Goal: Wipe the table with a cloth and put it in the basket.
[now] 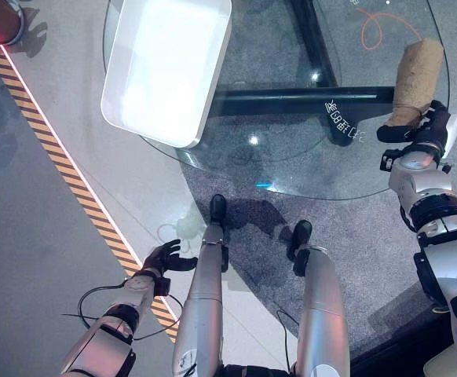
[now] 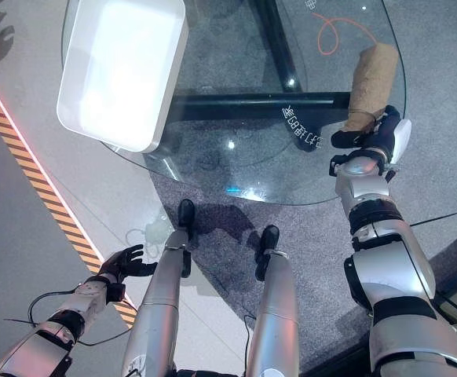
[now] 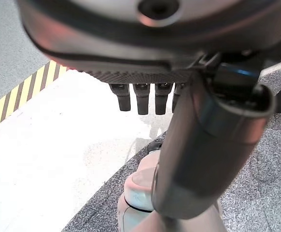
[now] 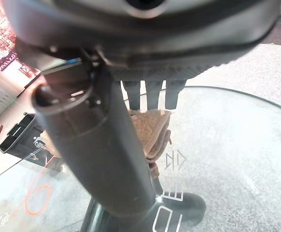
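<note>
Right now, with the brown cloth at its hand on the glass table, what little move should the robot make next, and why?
Probably close the right hand's fingers around the cloth. The right hand has its fingers on the cloth's near end, the cloth lies in a thick roll by the table's right edge, and most of the glass lies to its left. The white basket sits at the far left; the left hand hangs low, fingers relaxed.

Left hand (image 3: 145, 94) above striped floor tape (image 3: 15, 99)

Clear glossy glass table (image 1: 307, 169), smooth white plastic basket (image 1: 134, 118), rough brown cloth (image 1: 417, 75), speckled matt floor (image 1: 48, 236)
</note>
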